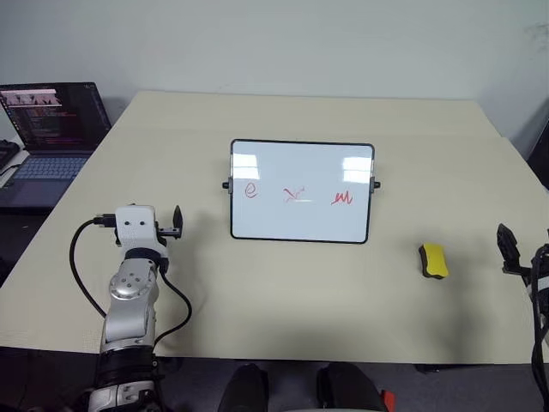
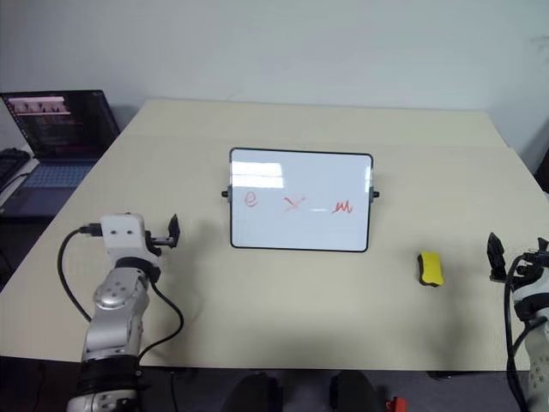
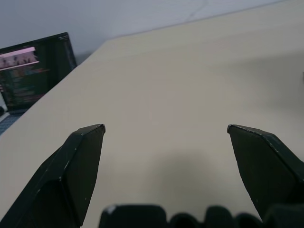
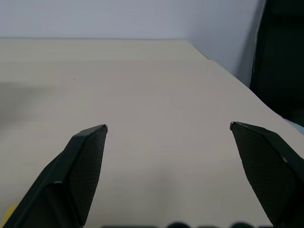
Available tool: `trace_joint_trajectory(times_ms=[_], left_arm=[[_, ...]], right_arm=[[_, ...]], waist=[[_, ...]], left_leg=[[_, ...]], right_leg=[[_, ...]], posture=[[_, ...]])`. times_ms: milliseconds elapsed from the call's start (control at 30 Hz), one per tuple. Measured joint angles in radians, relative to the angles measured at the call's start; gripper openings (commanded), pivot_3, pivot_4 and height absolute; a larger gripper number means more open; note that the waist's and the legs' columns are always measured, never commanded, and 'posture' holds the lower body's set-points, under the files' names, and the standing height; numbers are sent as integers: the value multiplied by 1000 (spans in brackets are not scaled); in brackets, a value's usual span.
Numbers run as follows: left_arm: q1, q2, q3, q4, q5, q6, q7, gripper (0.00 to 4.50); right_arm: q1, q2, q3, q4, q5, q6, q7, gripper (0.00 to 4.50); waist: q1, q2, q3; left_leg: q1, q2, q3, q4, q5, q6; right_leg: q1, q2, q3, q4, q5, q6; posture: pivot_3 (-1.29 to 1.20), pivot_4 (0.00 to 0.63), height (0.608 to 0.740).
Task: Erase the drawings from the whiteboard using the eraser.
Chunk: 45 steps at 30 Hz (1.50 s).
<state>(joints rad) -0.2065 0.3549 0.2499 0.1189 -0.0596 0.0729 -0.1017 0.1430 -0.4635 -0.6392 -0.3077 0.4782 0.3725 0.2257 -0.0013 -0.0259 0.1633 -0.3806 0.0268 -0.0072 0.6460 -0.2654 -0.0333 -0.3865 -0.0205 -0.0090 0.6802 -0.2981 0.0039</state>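
Beige table (image 1: 283, 309), broad and mostly bare. Whiteboard (image 1: 302, 167) stands near the middle, long side across, black frame, a knob at each short side. Drawings (image 1: 296, 195) in red run in a row across its lower half: loop, cross, squiggle. All three intact.

Eraser (image 1: 433, 260) sits on the table to the right of the board and nearer the front edge, well apart from the frame, open surface all round it.

Left gripper (image 3: 166, 130) hovers over the left part of the table, fingers spread wide, nothing between them; bare tabletop ahead of it. Right gripper (image 4: 168, 127) is at the right table edge, just right of the eraser, fingers also spread wide, empty.

Laptop (image 1: 47, 142) stands open beyond the table's left edge.
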Motion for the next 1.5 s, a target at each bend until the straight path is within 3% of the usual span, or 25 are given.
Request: trace_joint_trajectory(times_ms=[367, 800, 933, 1033, 1167, 1367, 1500], left_arm=[[-12, -49, -8, 7, -30, 33, -7, 4500], [-16, 75, 54, -103, -121, 93, -136, 4500], [-91, 125, 26, -193, -250, 185, -288, 4500], [-151, 171, -32, -314, -368, 275, -433, 4500], [-222, 220, -141, -342, -461, 362, -637, 4500], [-318, 264, -360, -225, -404, 302, -955, 4500], [-319, 259, -435, -193, -389, 267, -1088, 4500]], right_arm=[[10, 2, -32, -59, 59, 89, -36, 4479], [-48, 130, 42, -155, 41, 107, -182, 4479], [-50, 109, 64, -251, 64, 123, -168, 4479], [-39, 79, 81, -294, 105, 158, -136, 4479], [21, 8, 65, -359, 215, 266, -107, 4479], [116, -50, 48, -460, 292, 428, -143, 4479], [117, -68, 47, -475, 352, 532, -192, 4479]], waist=[[-2, 0, 0], [1, 1, 0], [4, 0, 0], [-1, 0, 0], [-2, 2, 0], [-8, 2, 0], [-12, 1, 1]], left_leg=[[0, 1, -1, -1, 0, 0], [0, 1, -1, 0, 0, 0], [-1, 0, -2, 0, 0, 0], [-1, 0, 0, 0, 0, 0], [0, 1, -1, -1, 0, 0], [0, 1, 1, -1, 0, 0], [-1, 1, 1, 0, 0, 0]], right_leg=[[0, 1, 0, 0, 0, 0], [-1, 1, 0, 0, 0, 0], [0, 1, -1, 0, 0, 0], [0, 1, 0, 0, 0, 0], [0, 2, 0, 0, 0, 0], [0, 7, 1, 0, -1, 1], [-1, 7, 2, 0, -1, 2]], posture=[[0, 150, 740], [0, 150, 740], [0, 150, 740], [0, 150, 740], [0, 150, 740], [0, 150, 740], [0, 150, 740]])
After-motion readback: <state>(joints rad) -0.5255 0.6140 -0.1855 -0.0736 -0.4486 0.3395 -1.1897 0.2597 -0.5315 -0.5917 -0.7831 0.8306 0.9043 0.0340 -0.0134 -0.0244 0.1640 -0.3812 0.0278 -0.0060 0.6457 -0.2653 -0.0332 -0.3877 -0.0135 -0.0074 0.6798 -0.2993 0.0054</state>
